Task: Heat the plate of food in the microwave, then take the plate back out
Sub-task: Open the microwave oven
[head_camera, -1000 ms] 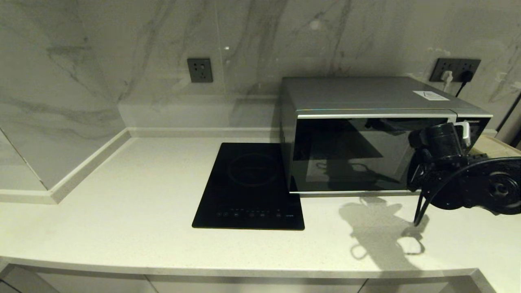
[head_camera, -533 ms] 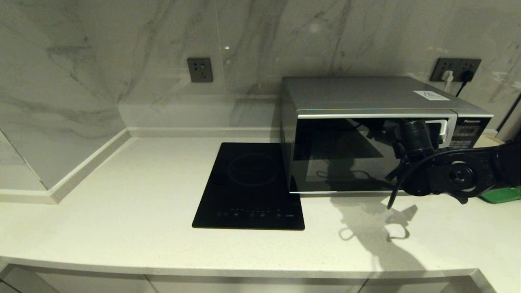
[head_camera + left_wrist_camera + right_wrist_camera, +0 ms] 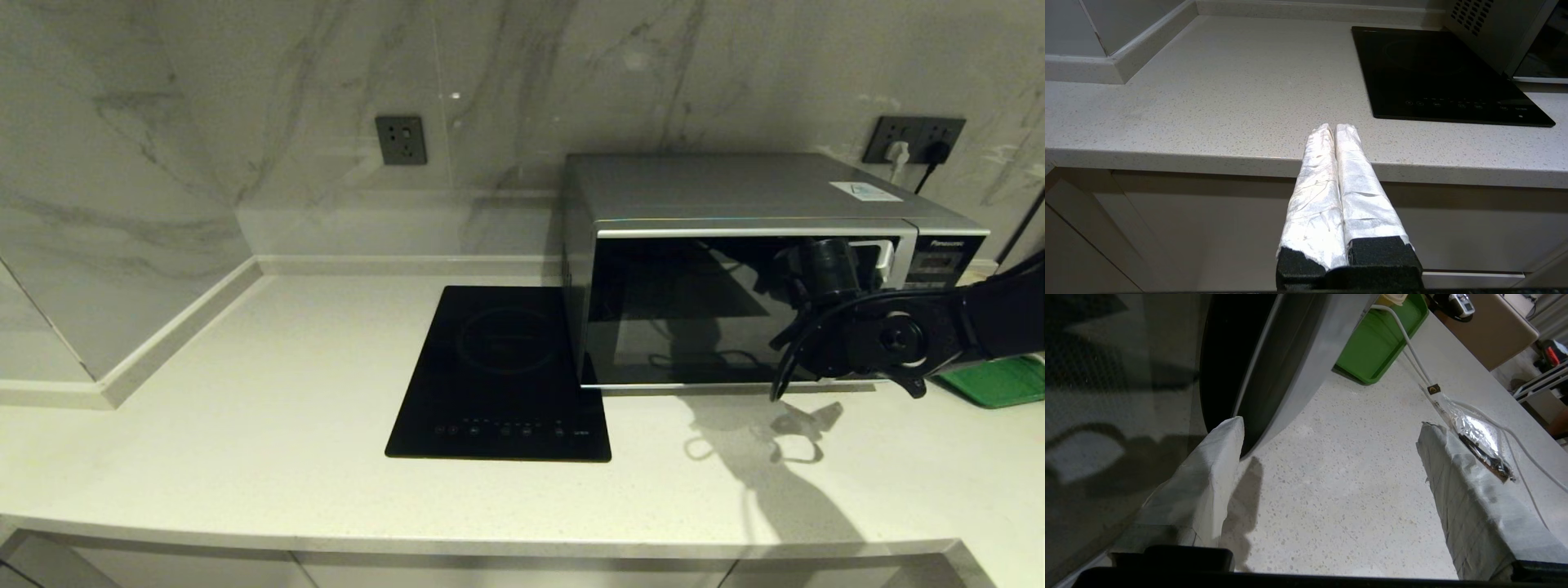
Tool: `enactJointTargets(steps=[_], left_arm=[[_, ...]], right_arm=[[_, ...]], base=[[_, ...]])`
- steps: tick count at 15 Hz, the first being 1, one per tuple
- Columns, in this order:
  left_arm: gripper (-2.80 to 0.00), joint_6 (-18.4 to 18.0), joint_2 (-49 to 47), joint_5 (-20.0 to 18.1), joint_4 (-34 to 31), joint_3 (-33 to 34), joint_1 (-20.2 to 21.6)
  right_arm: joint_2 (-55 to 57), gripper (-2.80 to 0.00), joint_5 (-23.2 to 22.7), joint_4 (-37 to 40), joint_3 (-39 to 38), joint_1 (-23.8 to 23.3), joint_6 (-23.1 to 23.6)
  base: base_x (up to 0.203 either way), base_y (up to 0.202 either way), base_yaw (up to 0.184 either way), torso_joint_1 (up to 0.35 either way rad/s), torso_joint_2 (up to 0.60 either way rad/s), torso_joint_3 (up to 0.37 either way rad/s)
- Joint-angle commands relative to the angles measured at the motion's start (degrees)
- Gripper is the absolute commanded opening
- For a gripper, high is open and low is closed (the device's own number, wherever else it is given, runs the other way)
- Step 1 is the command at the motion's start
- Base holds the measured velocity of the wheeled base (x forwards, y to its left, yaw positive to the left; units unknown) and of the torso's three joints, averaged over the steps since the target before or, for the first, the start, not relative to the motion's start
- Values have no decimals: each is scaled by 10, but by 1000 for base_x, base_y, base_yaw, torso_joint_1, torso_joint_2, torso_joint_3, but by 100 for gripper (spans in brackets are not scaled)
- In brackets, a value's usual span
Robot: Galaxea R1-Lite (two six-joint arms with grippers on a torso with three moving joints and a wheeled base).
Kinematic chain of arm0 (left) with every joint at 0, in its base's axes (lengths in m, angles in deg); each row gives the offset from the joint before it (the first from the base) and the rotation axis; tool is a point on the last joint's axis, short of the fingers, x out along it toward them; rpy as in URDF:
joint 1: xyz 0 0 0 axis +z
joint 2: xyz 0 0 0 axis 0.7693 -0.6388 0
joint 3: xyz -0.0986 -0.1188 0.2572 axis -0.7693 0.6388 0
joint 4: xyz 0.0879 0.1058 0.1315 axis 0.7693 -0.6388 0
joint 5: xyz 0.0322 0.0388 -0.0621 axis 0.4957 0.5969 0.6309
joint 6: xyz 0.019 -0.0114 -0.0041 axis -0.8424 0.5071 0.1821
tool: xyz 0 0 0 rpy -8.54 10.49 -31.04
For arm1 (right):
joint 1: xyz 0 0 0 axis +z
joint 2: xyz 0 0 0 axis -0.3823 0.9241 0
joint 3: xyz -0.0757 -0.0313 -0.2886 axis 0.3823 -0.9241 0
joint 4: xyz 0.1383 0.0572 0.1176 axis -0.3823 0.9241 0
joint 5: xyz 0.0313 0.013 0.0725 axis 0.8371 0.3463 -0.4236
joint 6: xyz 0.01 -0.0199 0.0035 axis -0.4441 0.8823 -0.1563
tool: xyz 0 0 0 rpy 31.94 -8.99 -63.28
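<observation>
The silver-grey microwave (image 3: 735, 196) stands at the back right of the counter with its dark glass door (image 3: 1126, 375) shut. My right gripper (image 3: 820, 351) hangs in front of the door's right part, pointing mostly forward. In the right wrist view this gripper (image 3: 1329, 426) is open with only bare counter between its wrapped fingers (image 3: 1208, 477); one finger sits close to the door's lower edge. The plate of food is not in view. My left gripper (image 3: 1336, 127) is shut and empty, parked at the counter's front edge.
A flat black induction hob (image 3: 502, 376) lies left of the microwave. A green tray (image 3: 992, 380) sits on the counter right of it, behind my right arm. A white cable with a foil-wrapped piece (image 3: 1474, 433) runs beside the right gripper.
My right arm has moved left and closer to the microwave door, uncovering the button panel and the green tray. The left arm has stayed still.
</observation>
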Motion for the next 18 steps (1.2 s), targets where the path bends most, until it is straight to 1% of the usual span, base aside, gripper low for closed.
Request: enactJointTargets(steps=[1,5,10,15,18], left_arm=[[-280,0,0,0,0,0,0],[-280,0,0,0,0,0,0],[-280,0,0,0,0,0,0],[-280,0,0,0,0,0,0],[-280,0,0,0,0,0,0]], right_arm=[[14,0,1,-1,17,-11,-1],[21,0,-13,-1,29,-23,-1],[17,0,-12,-2,26,-28,-20],[2,0,-12,-2,15,-30,-23],[1,0,-11,-1,6,-33,-36]], base=[[0,0,0,0,0,0],[0,0,0,0,0,0],[0,0,0,0,0,0],[0,0,0,0,0,0],[0,0,0,0,0,0]])
